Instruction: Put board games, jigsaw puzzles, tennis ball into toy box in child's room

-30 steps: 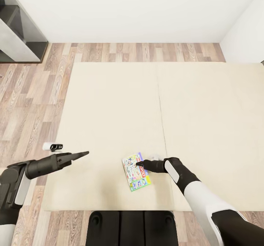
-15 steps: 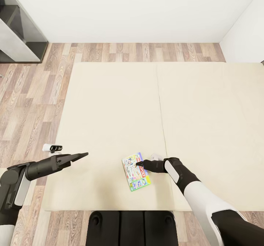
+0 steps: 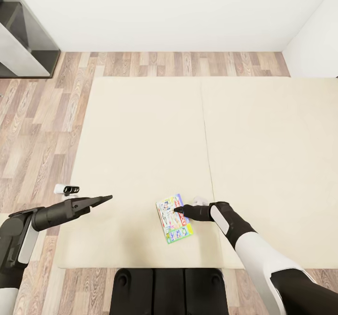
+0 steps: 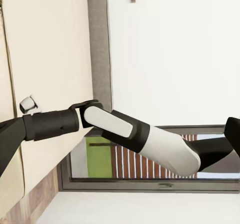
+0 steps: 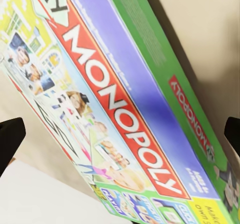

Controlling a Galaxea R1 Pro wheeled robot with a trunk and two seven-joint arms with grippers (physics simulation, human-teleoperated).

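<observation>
One game, the Monopoly box, lies flat near the bed's front edge: stiff, light, slick, so pinch a long edge. Your right hand is spread wide over it; I cannot tell whether the left hand is spread.

Home bedroom, simulator render. Low wide bed with plain beige mattress in two sections, seam down the middle, takes up most of the head view. Wood-plank floor around it, plain white walls, grey shelving unit in the corner. Colourful Monopoly box lying on the mattress points to a kid's or family room. Left wrist view has a dark-framed window in a white wall.
</observation>
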